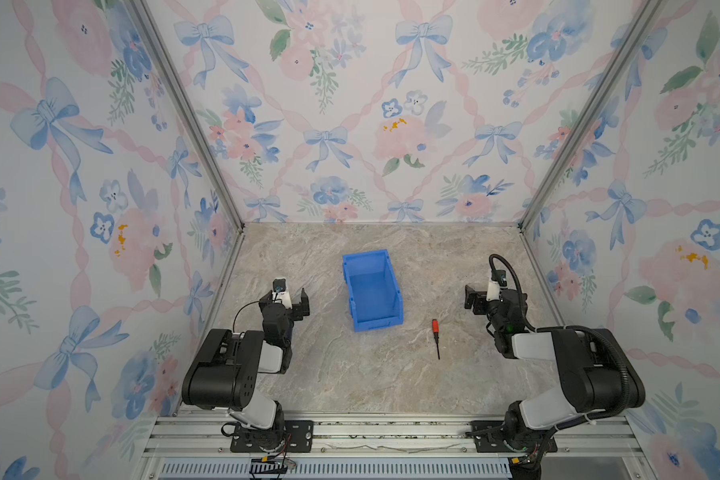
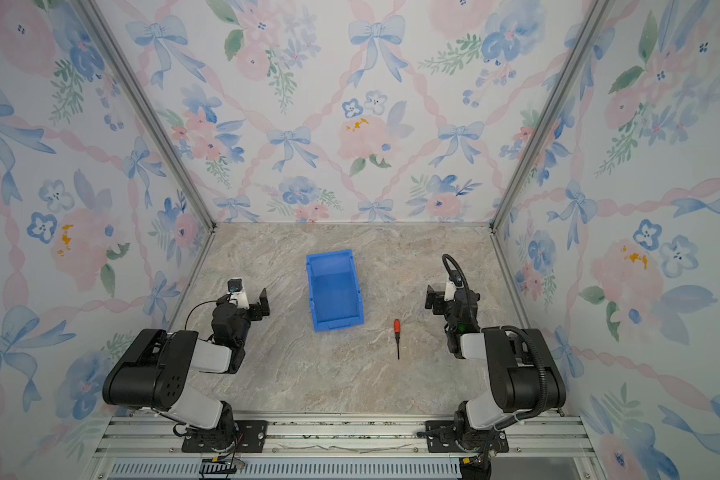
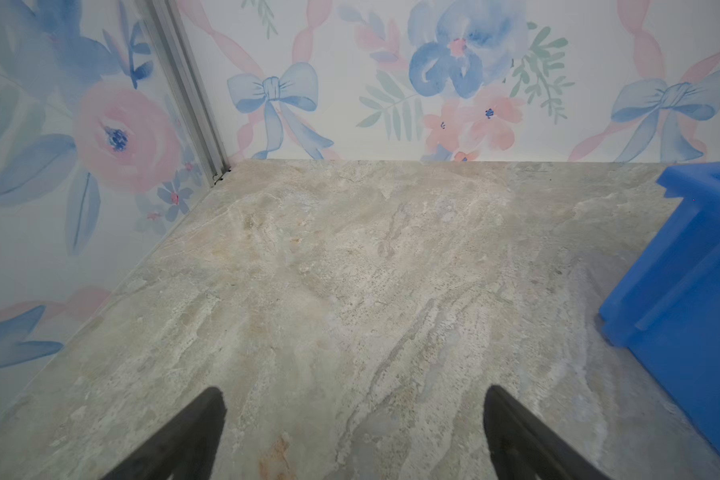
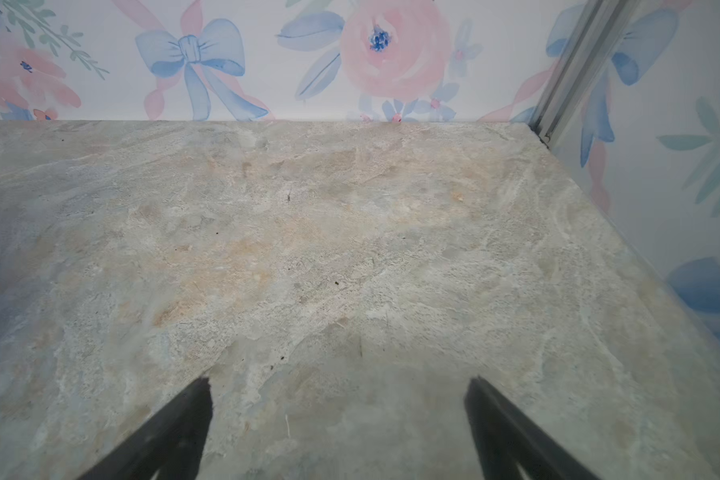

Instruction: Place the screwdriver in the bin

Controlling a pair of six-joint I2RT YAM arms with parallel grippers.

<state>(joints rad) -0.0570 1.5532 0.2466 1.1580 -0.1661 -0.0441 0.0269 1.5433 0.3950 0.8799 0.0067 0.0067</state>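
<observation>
Presently the screwdriver (image 1: 436,337) (image 2: 397,337) lies flat on the counter (image 1: 350,374), outside the bin (image 1: 366,254) (image 2: 329,254). Its red-orange handle points toward the back wall and its thin dark shaft toward the front rail. It rests near the bin's front right corner, apart from it and touching nothing but the counter.

The bin stands upright at the middle of the counter in both top views, with its lower lip toward the front rail. Its interior shows only blue floor and walls.

The right fingers (image 1: 470,293) (image 2: 431,293) sit to the right of the screwdriver and farther back, well apart from it. In the right wrist view these fingers (image 4: 171,436) stand wide, with only bare counter between them.

The left fingers (image 1: 304,297) (image 2: 263,297) sit to the left of the bin, near it but not touching. In the left wrist view they (image 3: 184,440) are likewise spread wide over bare counter, gripping nothing. One blue wall of the bin (image 3: 691,282) shows at the edge of that view.
</observation>
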